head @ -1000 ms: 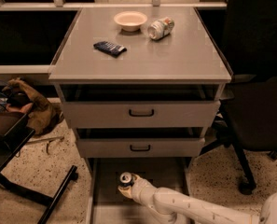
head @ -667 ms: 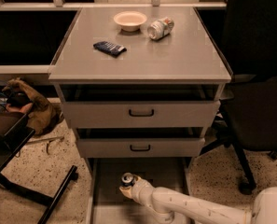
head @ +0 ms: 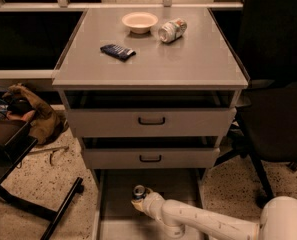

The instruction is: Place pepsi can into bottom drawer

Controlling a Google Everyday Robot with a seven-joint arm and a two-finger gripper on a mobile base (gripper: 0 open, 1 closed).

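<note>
The pepsi can (head: 139,191), dark blue with a silver top, is held in my gripper, being lowered into the bottom drawer (head: 174,185), the open grey tray at floor level under the cabinet. My gripper (head: 142,202) is at the end of the white arm that reaches in from the lower right. It is closed on the can. The can's lower half is hidden behind the gripper.
The two upper drawers (head: 151,120) with black handles stand slightly open. On the cabinet top lie a white bowl (head: 139,21), a tipped silvery can (head: 172,30) and a dark blue packet (head: 117,51). A black office chair (head: 278,109) stands right; a brown bag (head: 35,116) and black stand legs (head: 63,209) are left.
The can and the gripper have shifted slightly down and to the right, toward the bottom drawer. Nothing else has moved.
</note>
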